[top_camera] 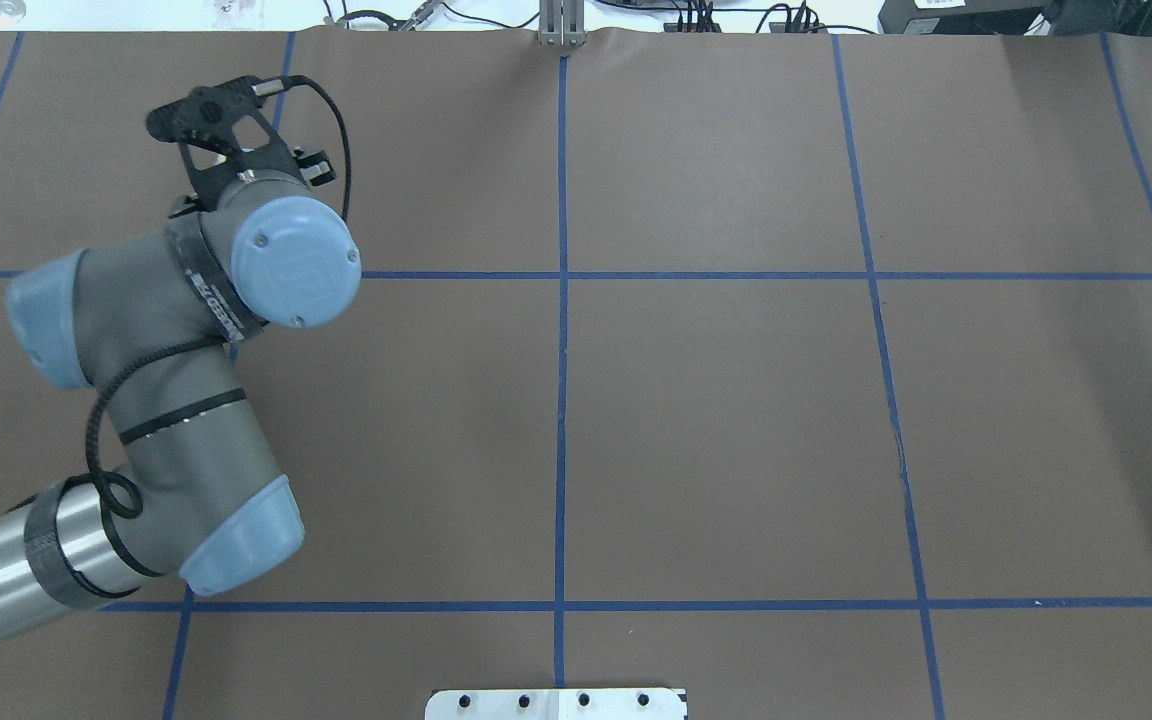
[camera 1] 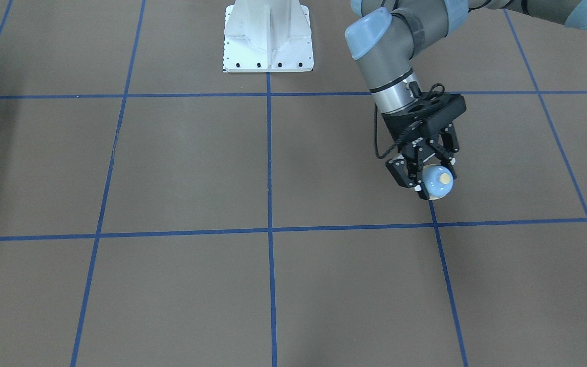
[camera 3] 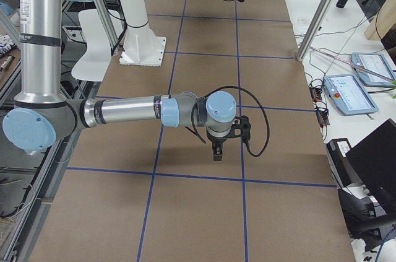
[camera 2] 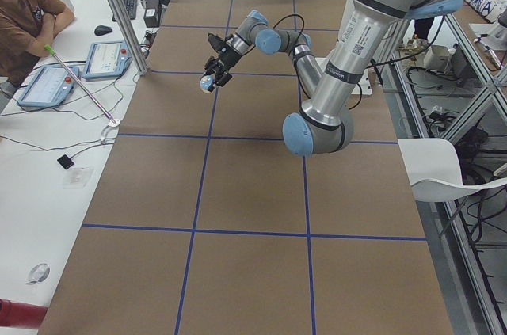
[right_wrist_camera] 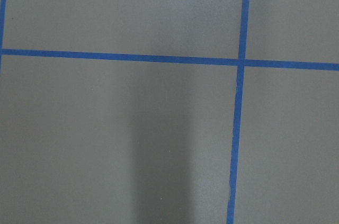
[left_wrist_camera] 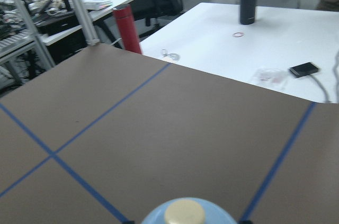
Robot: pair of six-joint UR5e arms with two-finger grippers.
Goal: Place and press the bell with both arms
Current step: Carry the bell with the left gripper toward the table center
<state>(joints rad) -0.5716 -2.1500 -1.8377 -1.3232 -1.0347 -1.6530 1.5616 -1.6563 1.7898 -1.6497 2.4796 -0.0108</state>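
The light-blue bell with its cream button is clamped between the black fingers of my left gripper, over the brown table near a blue tape crossing. The bell is tilted, its button facing outward. It also shows in the exterior left view and at the bottom edge of the left wrist view. In the overhead view the left arm hides the bell. My right gripper shows only in the exterior right view, pointing down at the table; I cannot tell whether it is open or shut.
The white pedestal stands at the robot's side of the table. Blue tape lines split the brown surface into squares. A seated person and tablets are at the white desk beyond the table's far edge, with a red bottle.
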